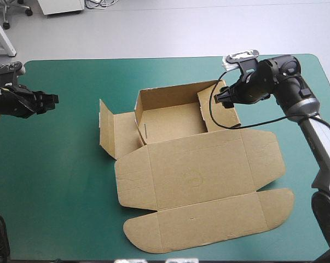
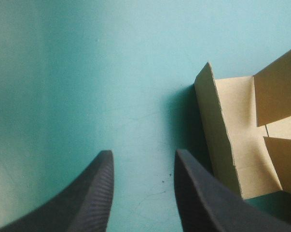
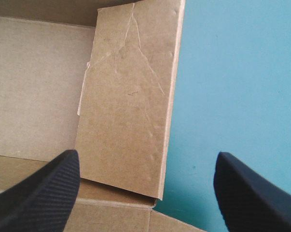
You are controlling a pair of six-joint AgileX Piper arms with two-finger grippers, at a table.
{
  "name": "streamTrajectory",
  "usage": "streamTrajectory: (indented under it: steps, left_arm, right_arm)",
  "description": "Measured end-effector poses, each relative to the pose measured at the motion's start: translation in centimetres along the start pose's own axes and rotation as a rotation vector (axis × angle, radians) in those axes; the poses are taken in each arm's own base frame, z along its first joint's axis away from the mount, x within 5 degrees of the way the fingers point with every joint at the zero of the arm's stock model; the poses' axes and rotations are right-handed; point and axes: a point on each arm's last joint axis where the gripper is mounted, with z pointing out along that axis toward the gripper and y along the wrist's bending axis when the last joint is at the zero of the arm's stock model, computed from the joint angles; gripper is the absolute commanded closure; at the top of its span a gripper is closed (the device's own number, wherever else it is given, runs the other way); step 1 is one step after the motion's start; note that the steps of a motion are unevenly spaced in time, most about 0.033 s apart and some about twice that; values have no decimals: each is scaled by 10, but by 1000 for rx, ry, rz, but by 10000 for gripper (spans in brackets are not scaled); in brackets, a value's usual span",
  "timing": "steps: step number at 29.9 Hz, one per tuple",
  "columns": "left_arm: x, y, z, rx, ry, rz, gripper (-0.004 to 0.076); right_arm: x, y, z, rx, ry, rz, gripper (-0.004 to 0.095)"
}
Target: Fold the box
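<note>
While the left claw (image 2: 144,153) hangs well to the left of the box (image 1: 197,164), empty, its fingers a narrow gap apart, that brown box lies on the table (image 1: 55,181) between the two claws. Its tray walls are raised at the back, its left flap stands loose, and its lid lies flat in front. Over the box's right wall the right claw (image 1: 225,97) gapes wide and empty. Such board is probably light and stiff, bending only along its scores, so flap edges look the best hold. One box, two claws.
</note>
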Motion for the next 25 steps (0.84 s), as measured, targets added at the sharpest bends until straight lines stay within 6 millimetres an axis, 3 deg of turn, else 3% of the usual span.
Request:
streamTrajectory:
  steps: [5,19,25]
  left_arm:
    - [-1,-1,0,15,-6,-8,395]
    - [0,-2,0,21,2,-9,395]
    - [0,-2,0,21,4,-9,395]
  right_arm:
    - [-6,0,10,0,20,-16,188]
    - [-25,-7,105,55,135,-55,192]
    - [-24,-5,140,21,180,-37,323]
